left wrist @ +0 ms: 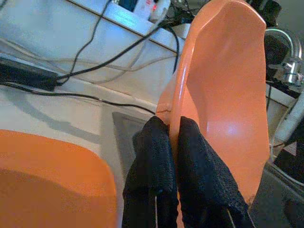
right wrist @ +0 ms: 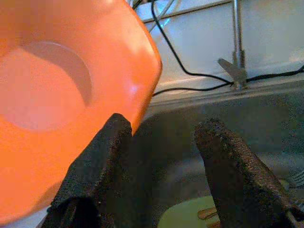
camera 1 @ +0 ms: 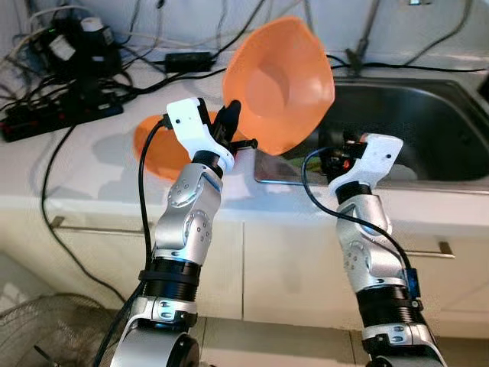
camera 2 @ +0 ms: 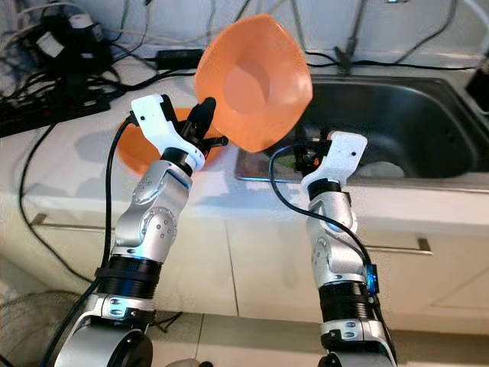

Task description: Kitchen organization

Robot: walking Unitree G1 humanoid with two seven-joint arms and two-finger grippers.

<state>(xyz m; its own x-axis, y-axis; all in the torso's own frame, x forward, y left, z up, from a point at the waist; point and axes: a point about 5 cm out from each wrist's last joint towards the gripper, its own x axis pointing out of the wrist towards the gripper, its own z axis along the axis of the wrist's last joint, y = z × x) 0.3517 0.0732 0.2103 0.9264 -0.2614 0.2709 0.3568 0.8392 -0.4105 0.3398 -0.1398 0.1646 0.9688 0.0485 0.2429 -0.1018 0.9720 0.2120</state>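
Observation:
My left gripper [camera 1: 231, 125] is shut on the rim of an orange bowl [camera 1: 281, 82], held up on edge above the counter beside the sink [camera 1: 428, 122]. In the left wrist view the two fingers [left wrist: 152, 166] pinch the orange bowl's [left wrist: 223, 85] rim. A second orange bowl [camera 1: 157, 149] rests on the counter behind the left wrist. My right gripper [right wrist: 161, 156] is open, hovering at the sink's front left edge just below the raised bowl [right wrist: 61, 95]. A pale green item [right wrist: 190, 218] lies in the sink beneath it.
A black power strip [camera 1: 57, 118], adapters and several cables [camera 1: 137, 84] crowd the back left of the white counter [camera 1: 92, 176]. A faucet stem [right wrist: 235, 42] rises behind the sink. Drawer fronts with handles [camera 1: 439, 248] are below.

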